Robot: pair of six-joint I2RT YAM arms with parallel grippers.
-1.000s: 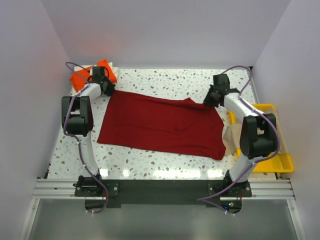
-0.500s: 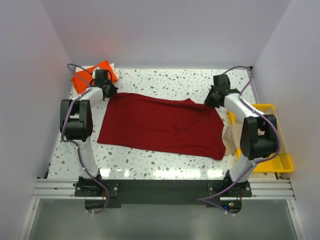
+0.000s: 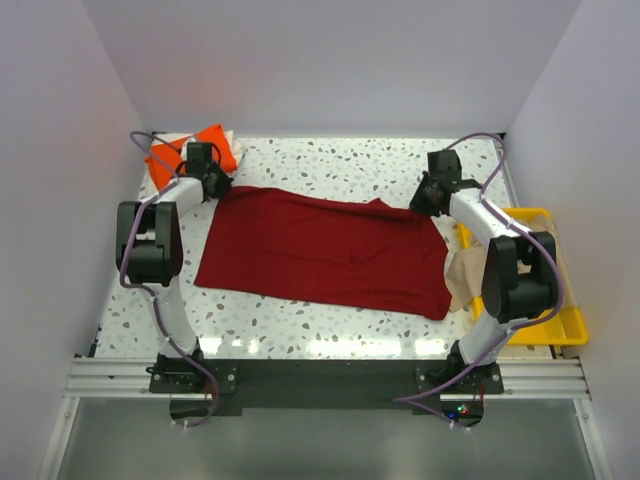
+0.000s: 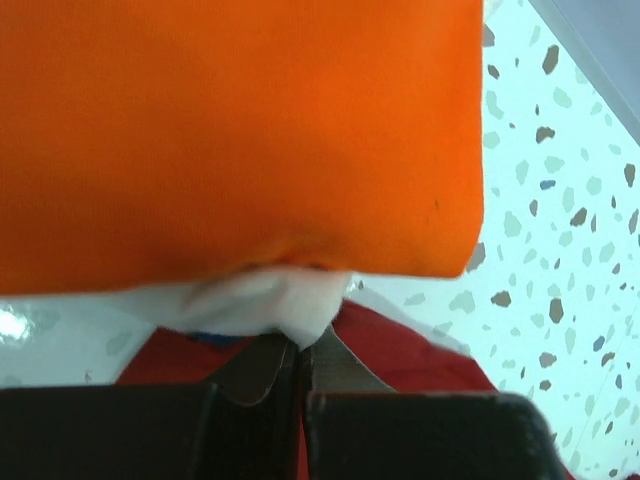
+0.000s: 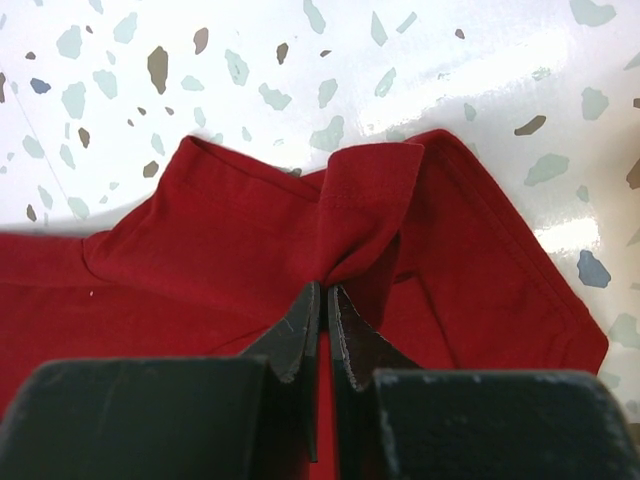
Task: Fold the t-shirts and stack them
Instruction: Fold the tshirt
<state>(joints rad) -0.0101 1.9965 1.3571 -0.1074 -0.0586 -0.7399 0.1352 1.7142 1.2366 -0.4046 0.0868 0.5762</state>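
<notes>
A dark red cloth t-shirt (image 3: pixel 320 250) is spread flat mid-frame, not yet folded. Its upper right corner is pinched by the closed right gripper; the closed left gripper (image 3: pixel 215 183) pinches the whitish cloth under the orange t-shirt. At upper left, a folded bright orange t-shirt (image 3: pixel 180 152) is stacked on a whitish t-shirt (image 4: pixel 260 305). A crumpled beige-tan t-shirt (image 3: pixel 462 272) is left unfolded at right.

White arms (image 3: pixel 172 305), black joints (image 3: pixel 148 255), purple cables (image 3: pixel 478 136)

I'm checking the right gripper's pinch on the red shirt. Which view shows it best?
Right wrist: the right gripper is shut on a bunched hem of the red shirt, close up. The top view shows only a small gripper at the shirt's far corner. The left wrist view shows nothing of that pinch.
</notes>
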